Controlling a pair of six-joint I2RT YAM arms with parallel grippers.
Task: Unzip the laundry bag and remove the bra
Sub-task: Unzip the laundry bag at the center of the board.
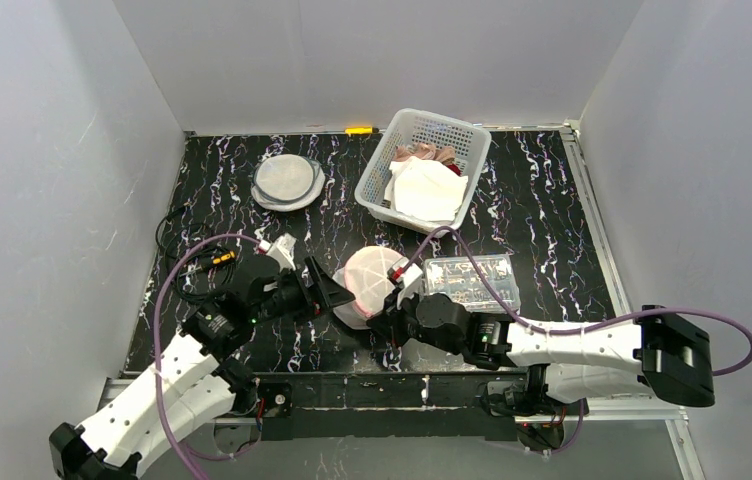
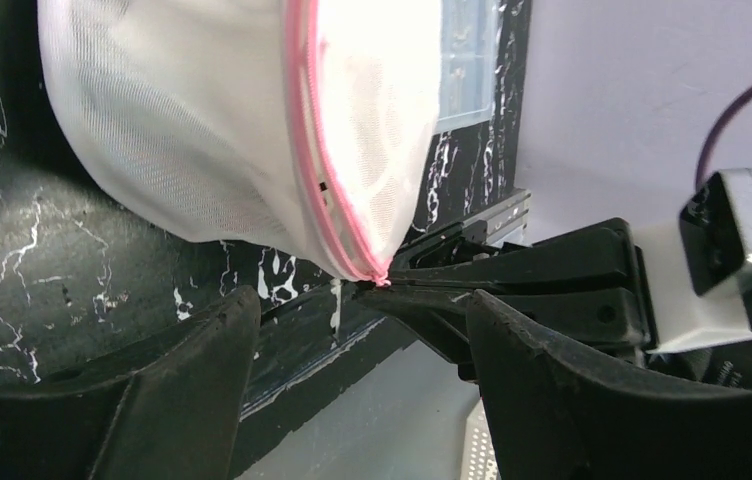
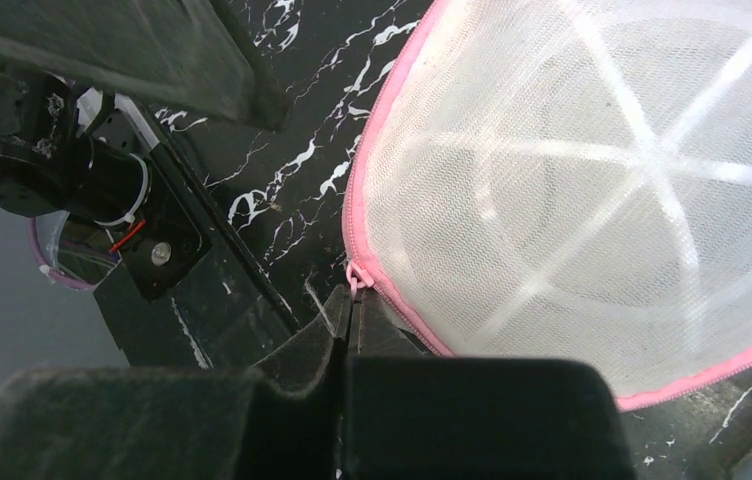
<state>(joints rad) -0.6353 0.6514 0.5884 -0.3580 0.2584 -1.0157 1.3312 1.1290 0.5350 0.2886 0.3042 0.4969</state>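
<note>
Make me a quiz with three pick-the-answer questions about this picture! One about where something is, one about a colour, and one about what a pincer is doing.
1. Where is the white basket?
A. under the arms
B. behind the mesh bag, at the far side
C. on top of the bag

2. What colour is the bag's zipper?
A. green
B. blue
C. pink

3. What is the right pincer doing?
A. shut on the zipper pull
B. wide open
C. holding the basket

Answers: 1 B, the top view shows it beyond the bag. 2 C, a pink line rims the mesh. 3 A, its fingers meet on the pull.
</note>
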